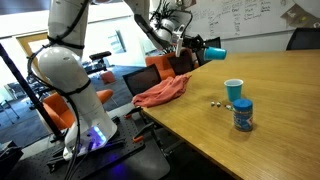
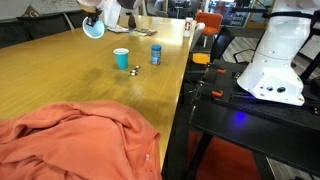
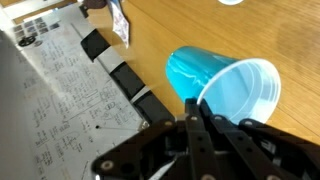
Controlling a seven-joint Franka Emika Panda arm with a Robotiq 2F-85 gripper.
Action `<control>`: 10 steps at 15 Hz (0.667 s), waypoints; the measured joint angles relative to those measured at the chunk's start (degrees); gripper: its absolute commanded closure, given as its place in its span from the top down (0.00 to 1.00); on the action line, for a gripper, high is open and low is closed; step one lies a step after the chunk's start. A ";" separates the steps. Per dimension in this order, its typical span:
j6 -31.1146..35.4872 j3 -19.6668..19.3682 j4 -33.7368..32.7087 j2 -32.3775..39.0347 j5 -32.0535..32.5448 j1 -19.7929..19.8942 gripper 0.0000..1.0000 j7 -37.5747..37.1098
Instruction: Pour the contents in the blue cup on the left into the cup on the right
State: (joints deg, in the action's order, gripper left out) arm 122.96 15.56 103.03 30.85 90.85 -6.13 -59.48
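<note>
My gripper (image 1: 196, 47) is shut on the rim of a blue cup (image 1: 214, 52) and holds it on its side, high above the wooden table (image 1: 270, 110). In the wrist view the blue cup (image 3: 222, 83) lies tipped, its white inside facing the camera, with my fingers (image 3: 195, 112) pinching its rim. It also shows in an exterior view (image 2: 94, 30). A second blue cup (image 1: 233, 91) stands upright on the table, also seen in an exterior view (image 2: 121, 59). Small balls (image 1: 216, 102) lie on the table beside it.
A blue canister (image 1: 243, 115) stands next to the upright cup, also in an exterior view (image 2: 156, 53). An orange-red cloth (image 1: 160, 92) hangs over the table edge and fills the foreground in an exterior view (image 2: 80, 145). Office chairs (image 1: 160, 72) stand behind.
</note>
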 measured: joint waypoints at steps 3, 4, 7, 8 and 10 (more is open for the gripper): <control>9.21 -0.58 0.74 -0.69 -9.11 1.38 0.01 2.09; 11.94 -0.70 1.02 -0.74 -12.53 1.77 0.01 3.30; 18.74 -1.36 2.10 -0.77 -24.97 2.29 0.01 9.14; 19.95 -1.67 2.43 -0.77 -28.95 2.24 0.01 11.17; 20.70 -2.54 2.92 -0.77 -36.06 1.71 0.01 14.46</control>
State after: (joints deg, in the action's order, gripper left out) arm 143.66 13.02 105.95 30.08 54.79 -4.42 -45.02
